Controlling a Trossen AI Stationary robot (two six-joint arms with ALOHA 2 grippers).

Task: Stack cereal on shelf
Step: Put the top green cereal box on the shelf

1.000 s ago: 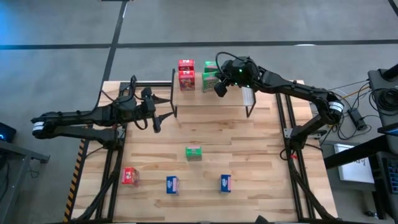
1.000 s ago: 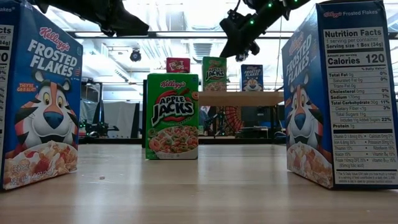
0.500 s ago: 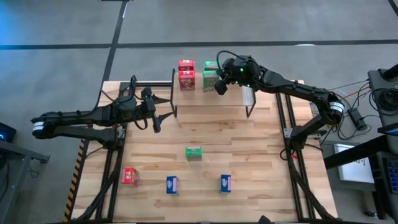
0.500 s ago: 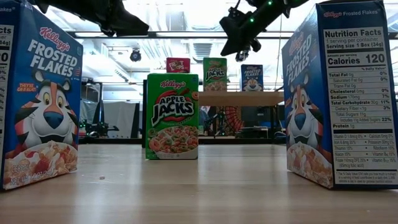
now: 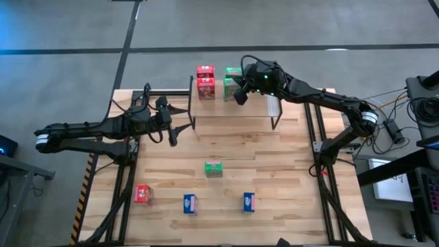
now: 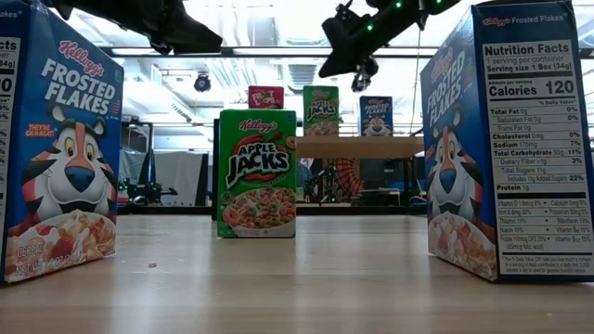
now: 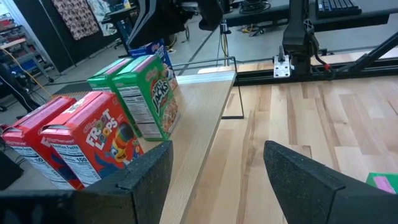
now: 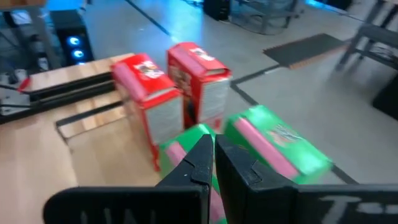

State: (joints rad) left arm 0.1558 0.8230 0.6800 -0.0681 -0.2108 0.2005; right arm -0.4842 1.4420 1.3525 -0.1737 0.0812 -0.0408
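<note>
Right gripper (image 5: pixel 239 96) hovers over the shelf (image 5: pixel 236 108), just above the two green Apple Jacks boxes (image 5: pixel 232 84); fingers (image 8: pixel 202 163) pressed together, nothing between them. Two red Froot Loops boxes (image 5: pixel 205 81) stand beside the green pair on the shelf top. A blue Frosted Flakes box (image 6: pixel 375 115) also shows on the shelf in the low view.

Left gripper (image 5: pixel 173 134) waits above the table (image 5: pixel 274 171) near the shelf's left end, jaws spread wide, empty.

On the table, well apart from the shelf: a green box (image 5: pixel 213 169) at centre, a red box (image 5: pixel 143 194) near the front left, and two blue boxes (image 5: pixel 190 203) (image 5: pixel 248 202) along the front.
</note>
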